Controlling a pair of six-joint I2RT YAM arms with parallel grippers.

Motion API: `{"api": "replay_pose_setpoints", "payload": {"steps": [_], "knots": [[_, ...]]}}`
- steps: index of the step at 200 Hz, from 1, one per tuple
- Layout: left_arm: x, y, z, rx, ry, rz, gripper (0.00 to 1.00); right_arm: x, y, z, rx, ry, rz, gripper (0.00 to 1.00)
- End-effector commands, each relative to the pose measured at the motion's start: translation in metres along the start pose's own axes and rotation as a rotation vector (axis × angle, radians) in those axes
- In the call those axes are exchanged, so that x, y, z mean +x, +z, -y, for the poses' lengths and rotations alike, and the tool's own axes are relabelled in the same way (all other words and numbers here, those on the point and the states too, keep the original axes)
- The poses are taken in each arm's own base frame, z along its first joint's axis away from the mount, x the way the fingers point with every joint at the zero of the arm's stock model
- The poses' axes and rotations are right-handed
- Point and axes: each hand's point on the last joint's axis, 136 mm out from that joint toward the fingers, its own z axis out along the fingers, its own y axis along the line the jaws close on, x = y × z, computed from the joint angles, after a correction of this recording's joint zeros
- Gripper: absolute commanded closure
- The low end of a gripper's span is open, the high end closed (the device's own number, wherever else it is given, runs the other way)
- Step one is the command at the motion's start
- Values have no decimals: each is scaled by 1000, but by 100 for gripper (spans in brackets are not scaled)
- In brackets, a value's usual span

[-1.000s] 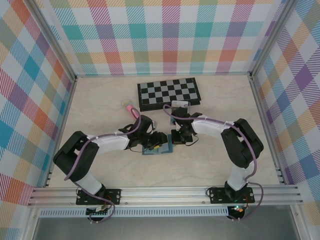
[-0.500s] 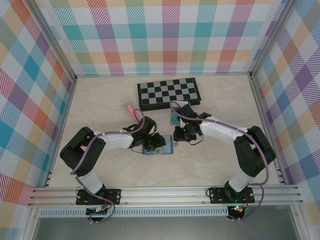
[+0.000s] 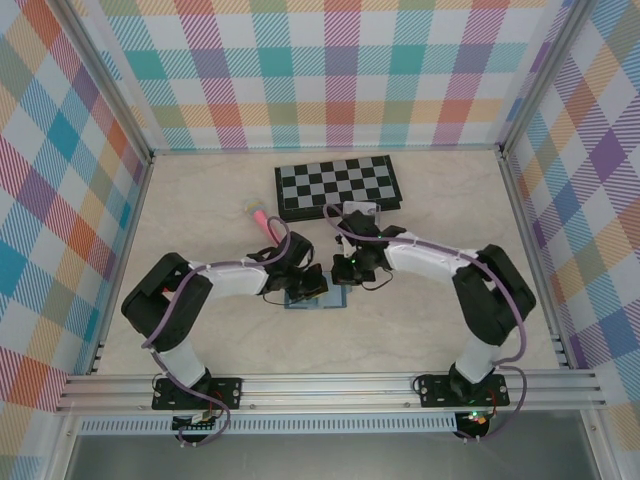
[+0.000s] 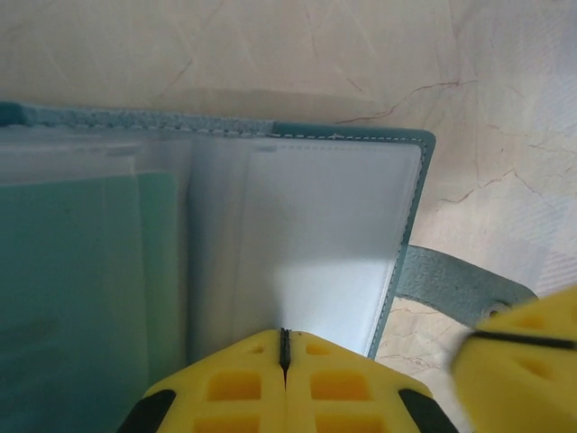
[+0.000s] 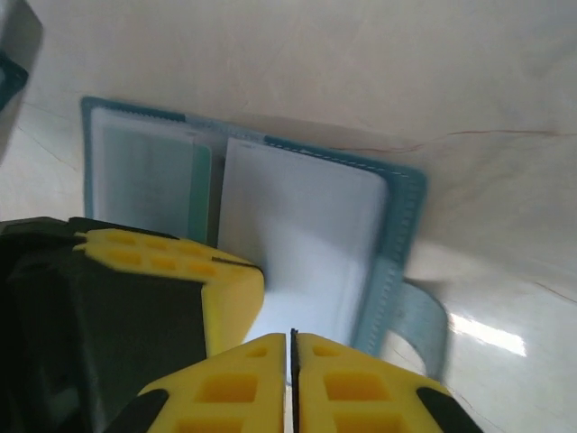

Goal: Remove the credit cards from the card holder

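Where it gaped, left end effector [image 4: 284, 337] closed.

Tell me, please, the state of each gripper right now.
Left gripper: closed over the white inner pocket of the blue-grey folding card holder; a pinch cannot be told.
Right gripper: closed near the holder's right edge; likewise unclear.

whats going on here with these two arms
Two robot arms are working on an open card holder lying on the table. The left gripper and right gripper are both shut, the left one over the middle of the holder, the right one near its right edge. A teal card sits in a pocket; whether either gripper has pinched a card is unclear.
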Motion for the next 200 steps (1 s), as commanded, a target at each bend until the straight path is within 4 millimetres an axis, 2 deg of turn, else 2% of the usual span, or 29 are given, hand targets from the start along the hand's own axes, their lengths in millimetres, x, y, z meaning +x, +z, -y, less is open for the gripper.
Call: {"api": "replay_pose_setpoints", "payload": {"steps": [1, 20, 34, 42, 60, 77, 94, 128, 179, 200], "knots": [[1, -7, 4, -15, 5, 10, 100, -2, 13, -2, -13, 49, -36, 92], [-2, -21, 6, -28, 9, 46, 100, 1, 23, 7, 18, 60, -55, 93], [-6, -35, 0, -79, 10, 84, 100, 2, 26, 13, 45, 61, -58, 93], [-10, -45, -6, -122, 8, 117, 92, 3, 27, 16, 57, 59, -61, 93], [-13, -64, -33, -251, -16, 159, 76, 4, 30, 21, 77, 58, -64, 93], [-14, -73, -43, -278, -32, 176, 63, 6, 33, 26, 95, 59, -72, 92], [-14, -78, -50, -287, -43, 180, 56, 7, 35, 30, 113, 58, -77, 92], [-11, -76, -54, -286, -53, 169, 50, 9, 37, 34, 132, 55, -82, 92], [-7, -59, -58, -280, -68, 122, 51, 12, 41, 29, 94, 49, -103, 91], [-7, -53, -57, -276, -70, 105, 51, 14, 42, 19, 35, 32, -122, 91]]}}
